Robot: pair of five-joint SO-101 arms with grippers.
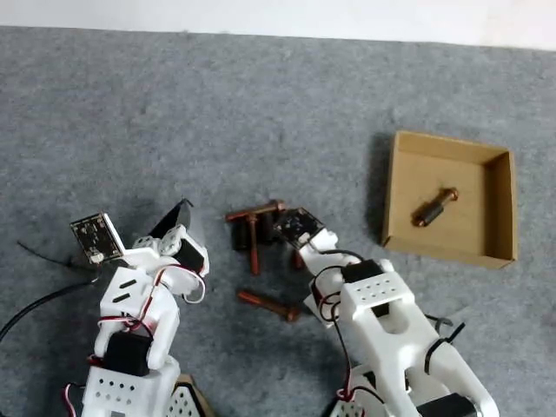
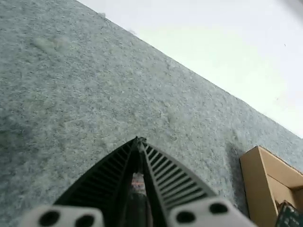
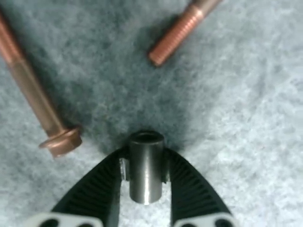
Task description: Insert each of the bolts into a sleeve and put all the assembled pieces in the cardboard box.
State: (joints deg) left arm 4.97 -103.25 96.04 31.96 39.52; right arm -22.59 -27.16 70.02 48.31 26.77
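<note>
My right gripper [image 3: 146, 158] is shut on a dark metal sleeve [image 3: 147, 172], held just above the grey mat with its open end facing the camera. Two copper bolts lie close by: one [image 3: 33, 90] with its flanged head beside the sleeve, another [image 3: 182, 30] with its threaded end toward it. From above, the right gripper [image 1: 294, 230] sits by two crossed bolts [image 1: 254, 228], and a third bolt [image 1: 269, 304] lies nearer the arms. The cardboard box [image 1: 404, 187] holds one assembled piece [image 1: 434, 207]. My left gripper [image 2: 138, 142] is shut and empty, raised over bare mat [image 1: 178, 217].
A grey felt mat covers the table, with open room at the back and left. The box [image 2: 258, 182] stands to the right of the arms. Cables trail from the left arm's base [image 1: 35, 304].
</note>
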